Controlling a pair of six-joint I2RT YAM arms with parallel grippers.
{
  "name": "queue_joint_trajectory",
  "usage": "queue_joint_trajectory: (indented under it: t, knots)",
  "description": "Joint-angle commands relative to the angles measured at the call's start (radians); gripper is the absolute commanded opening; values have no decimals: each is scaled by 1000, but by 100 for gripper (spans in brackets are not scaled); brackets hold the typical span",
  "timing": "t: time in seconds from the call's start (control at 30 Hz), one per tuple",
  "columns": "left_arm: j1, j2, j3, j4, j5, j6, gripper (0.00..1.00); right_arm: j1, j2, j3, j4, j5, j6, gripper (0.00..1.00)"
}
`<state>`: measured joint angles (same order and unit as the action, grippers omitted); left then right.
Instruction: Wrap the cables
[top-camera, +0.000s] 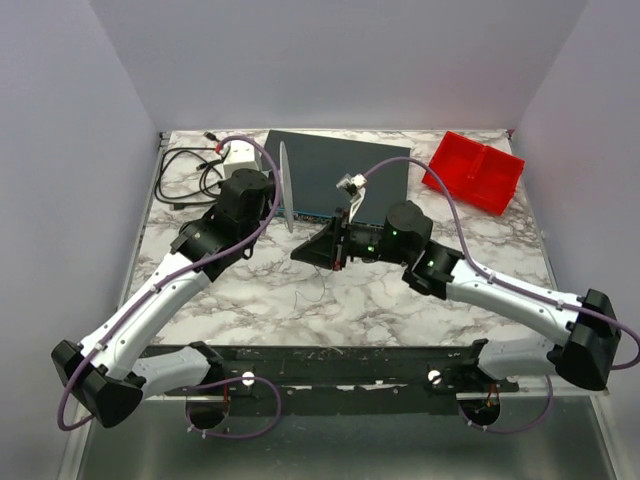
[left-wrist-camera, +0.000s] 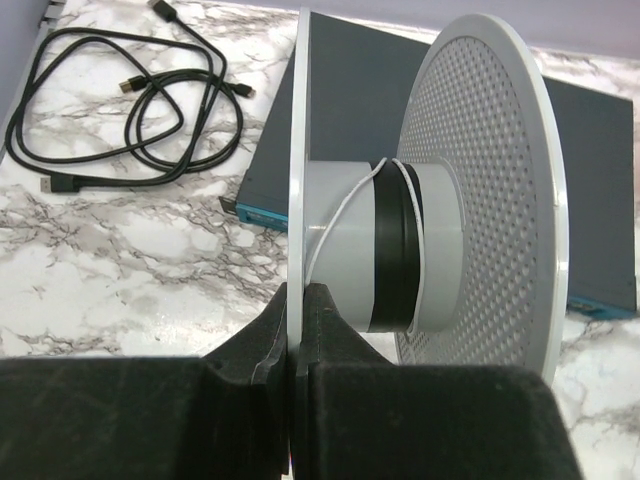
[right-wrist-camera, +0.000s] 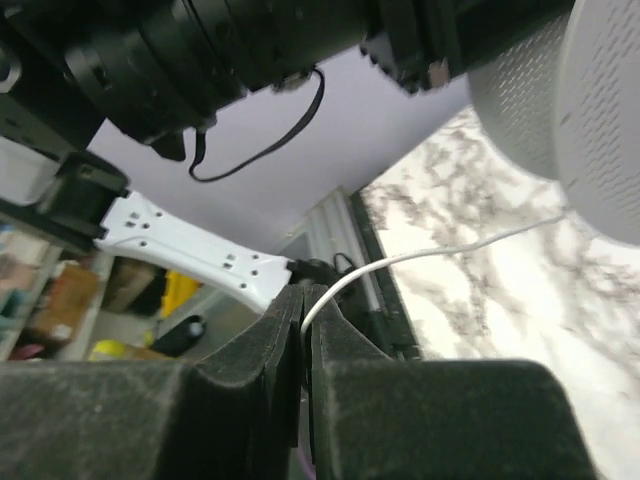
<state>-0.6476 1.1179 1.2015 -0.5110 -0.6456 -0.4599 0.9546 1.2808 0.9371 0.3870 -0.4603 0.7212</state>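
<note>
A grey spool stands on edge, and my left gripper (left-wrist-camera: 297, 300) is shut on the rim of its thin near flange (left-wrist-camera: 297, 150). The perforated far flange (left-wrist-camera: 490, 180) faces the camera. The thin white cable (left-wrist-camera: 340, 215) makes a couple of turns round the hub (left-wrist-camera: 345, 250), beside a black band (left-wrist-camera: 395, 260). From the spool (right-wrist-camera: 600, 100) the cable (right-wrist-camera: 430, 255) runs across to my right gripper (right-wrist-camera: 305, 300), which is shut on it. In the top view the spool (top-camera: 285, 185) sits at the left gripper (top-camera: 277, 212), with the right gripper (top-camera: 298, 252) just to its lower right.
A tangle of black cords with plugs (top-camera: 185, 170) (left-wrist-camera: 120, 110) lies at the back left. A dark grey flat box (top-camera: 340, 170) lies behind the spool. A red bin (top-camera: 475, 170) sits at the back right.
</note>
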Motion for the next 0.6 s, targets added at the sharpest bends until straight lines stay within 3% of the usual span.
queue_joint_trajectory:
  t: [0.0, 0.17, 0.33, 0.57]
  knots:
    - [0, -59, -26, 81, 116, 87, 0, 7, -37, 131, -368, 155, -220, 9]
    - [-4, -89, -55, 75, 237, 156, 0, 6, -14, 266, -583, 313, -349, 4]
    - [-8, -102, -86, 88, 415, 239, 0, -14, 37, 385, -643, 369, -424, 3]
    - [-27, -117, -110, 70, 517, 314, 0, -66, 142, 532, -691, 392, -484, 3]
